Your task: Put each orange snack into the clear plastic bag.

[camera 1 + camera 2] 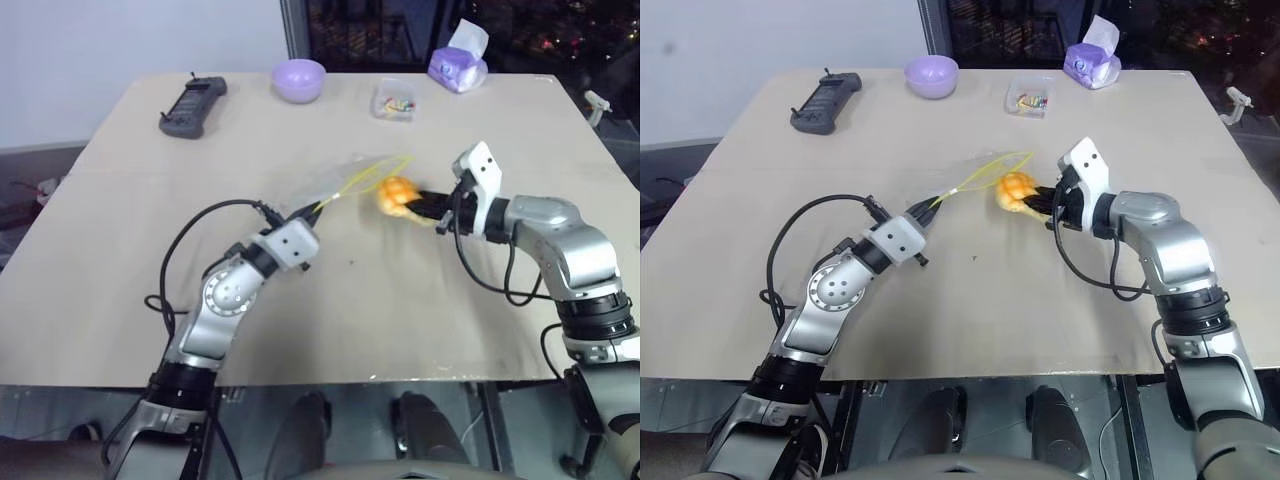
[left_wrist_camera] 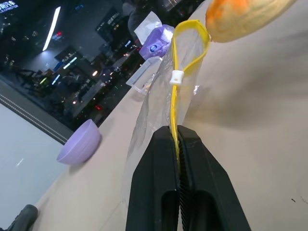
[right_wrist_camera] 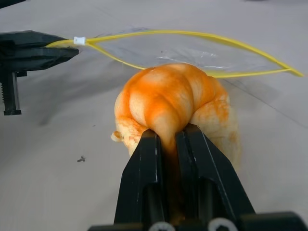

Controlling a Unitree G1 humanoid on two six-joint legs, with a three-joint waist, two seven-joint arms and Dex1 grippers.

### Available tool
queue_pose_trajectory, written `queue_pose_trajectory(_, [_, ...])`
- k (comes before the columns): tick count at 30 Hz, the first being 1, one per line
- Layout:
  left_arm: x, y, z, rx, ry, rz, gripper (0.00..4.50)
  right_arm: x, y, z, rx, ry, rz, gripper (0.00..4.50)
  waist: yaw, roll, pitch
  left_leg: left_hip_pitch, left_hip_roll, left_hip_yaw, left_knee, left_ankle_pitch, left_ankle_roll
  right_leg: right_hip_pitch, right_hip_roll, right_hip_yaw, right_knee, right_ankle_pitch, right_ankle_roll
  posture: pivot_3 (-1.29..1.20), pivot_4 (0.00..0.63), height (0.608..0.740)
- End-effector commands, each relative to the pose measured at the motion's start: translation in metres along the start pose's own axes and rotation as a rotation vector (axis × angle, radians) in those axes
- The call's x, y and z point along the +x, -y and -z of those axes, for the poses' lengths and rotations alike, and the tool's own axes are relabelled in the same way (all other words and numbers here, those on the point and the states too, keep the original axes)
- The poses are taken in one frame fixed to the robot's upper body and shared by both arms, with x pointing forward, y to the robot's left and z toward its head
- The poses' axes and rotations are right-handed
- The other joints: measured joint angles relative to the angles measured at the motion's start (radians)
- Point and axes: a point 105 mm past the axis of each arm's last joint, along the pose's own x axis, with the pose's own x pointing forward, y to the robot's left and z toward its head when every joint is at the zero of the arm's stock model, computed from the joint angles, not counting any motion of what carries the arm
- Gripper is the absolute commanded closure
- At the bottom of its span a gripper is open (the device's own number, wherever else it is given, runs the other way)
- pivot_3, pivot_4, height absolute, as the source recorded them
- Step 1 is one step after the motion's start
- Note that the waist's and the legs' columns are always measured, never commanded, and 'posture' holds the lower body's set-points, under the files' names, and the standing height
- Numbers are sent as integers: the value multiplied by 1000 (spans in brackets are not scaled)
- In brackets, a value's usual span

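Right tool [image 3: 166, 139] clenched on orange snack [image 1: 396, 193], just beside the clear plastic bag [image 1: 352, 176] mouth. Left tool [image 2: 178, 139] pinches the yellow seal; mouth gapes toward snack.

The table [image 1: 330, 300] has a matt, pale, board-like top. The bag [image 3: 192, 48] is thin, glossy, crinkled clear plastic edged by a smooth yellow strip. The orange bun [image 3: 168, 101] looks soft and squashy. Both grippers' fingers [image 2: 159, 192] are matt black plastic.
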Motion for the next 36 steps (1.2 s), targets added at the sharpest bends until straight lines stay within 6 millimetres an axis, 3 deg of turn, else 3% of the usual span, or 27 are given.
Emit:
queue_pose_trajectory(1, [1,-6,-7,22,31,-22,4500,-8,4,-31,-44,86,13,4460,0,0,0,0,0,0,0,0,0,0,0,0,0,0,0,0,150,740])
queue_pose_trajectory(10, [0,-5,-8,10,36,-17,4500,4,3,-31,-32,82,-6,4460,0,0,0,0,0,0,0,0,0,0,0,0,0,0,0,0,150,740])
queue_pose_trajectory(20, [2,3,-23,-5,105,8,4500,21,5,-15,27,43,-30,4460,0,0,0,0,0,0,0,0,0,0,0,0,0,0,0,0,150,740])
queue_pose_trajectory(31, [2,27,-36,73,231,208,4500,31,-5,-15,31,16,-130,4460,-1,0,0,0,0,0,0,0,0,0,0,0,0,0,0,0,150,740])
queue_pose_trajectory(36, [4,35,-38,64,266,258,4500,41,5,-15,86,20,-62,4460,-2,0,0,0,0,0,0,0,0,0,0,0,0,0,0,0,150,740])
